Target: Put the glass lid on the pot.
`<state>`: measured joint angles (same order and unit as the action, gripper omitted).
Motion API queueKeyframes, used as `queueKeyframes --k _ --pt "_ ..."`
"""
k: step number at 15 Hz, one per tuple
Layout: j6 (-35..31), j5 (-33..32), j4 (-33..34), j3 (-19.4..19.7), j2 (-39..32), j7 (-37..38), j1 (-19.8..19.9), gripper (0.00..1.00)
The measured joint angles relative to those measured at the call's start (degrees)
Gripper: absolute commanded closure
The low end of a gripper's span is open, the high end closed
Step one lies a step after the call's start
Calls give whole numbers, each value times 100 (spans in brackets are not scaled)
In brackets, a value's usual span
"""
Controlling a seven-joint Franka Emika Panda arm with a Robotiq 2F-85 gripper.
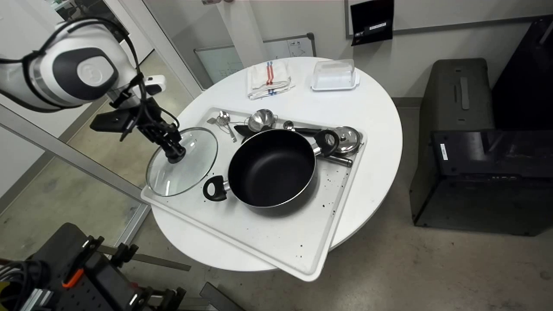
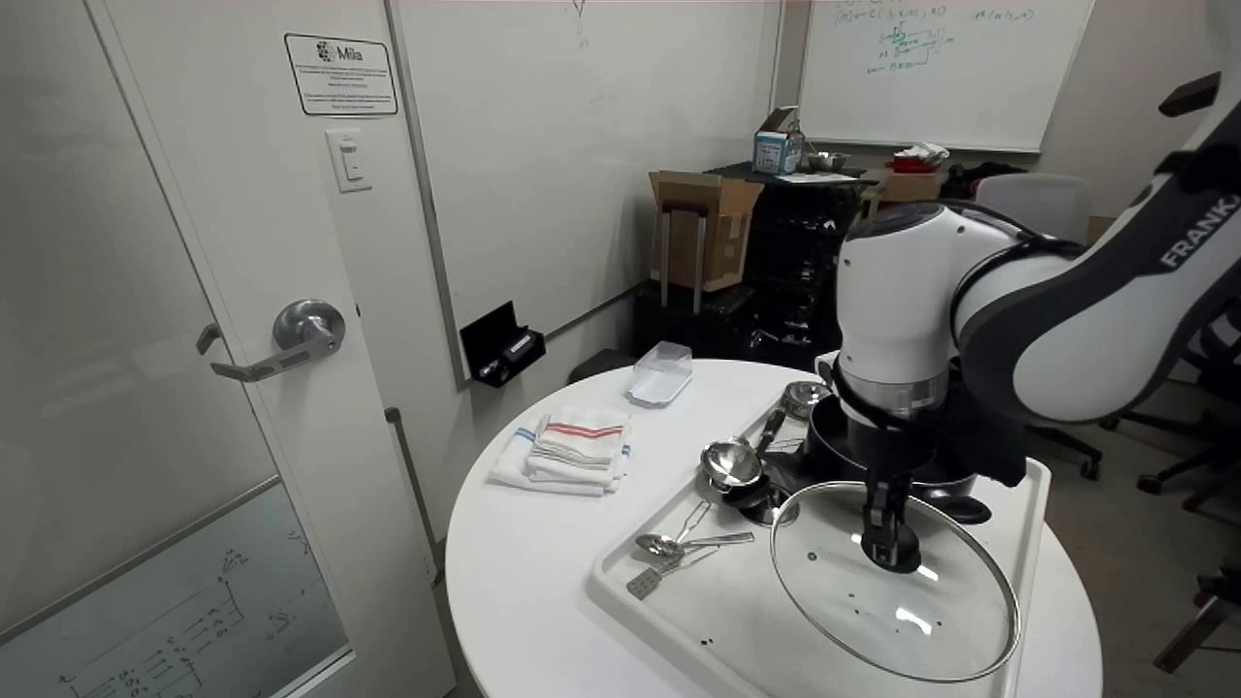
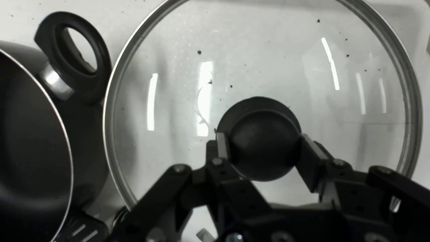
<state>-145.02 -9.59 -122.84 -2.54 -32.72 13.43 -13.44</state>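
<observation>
The glass lid (image 1: 199,151) is a round clear disc with a metal rim and a black knob. It is over the tray's corner beside the pot and also shows in an exterior view (image 2: 931,640) and in the wrist view (image 3: 268,64). My gripper (image 3: 260,143) has one finger on each side of the knob, both against it. The lid looks tilted in the exterior views; its height above the tray is hard to tell. The black pot (image 1: 272,168) stands open on the tray, one handle close to the lid's rim. The arm partly hides the pot (image 2: 826,431) in an exterior view.
A white tray (image 1: 259,235) lies on a round white table (image 1: 376,112). Metal utensils (image 1: 261,119) and a small shiny lidded pan (image 1: 348,140) lie behind the pot. Folded towels (image 1: 270,80) and a clear-covered dish (image 1: 335,75) stand at the table's far edge.
</observation>
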Motion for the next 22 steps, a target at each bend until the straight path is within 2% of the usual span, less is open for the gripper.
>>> queueKeyframes --k 5,10,15,22 --pt "3 86 -474 -93 898 0 10 75" --pt "204 112 -707 -67 1484 1 179 75" --pt "504 113 -686 115 1733 1 558 75" --pt "789 243 -450 484 1724 1 1201 75"
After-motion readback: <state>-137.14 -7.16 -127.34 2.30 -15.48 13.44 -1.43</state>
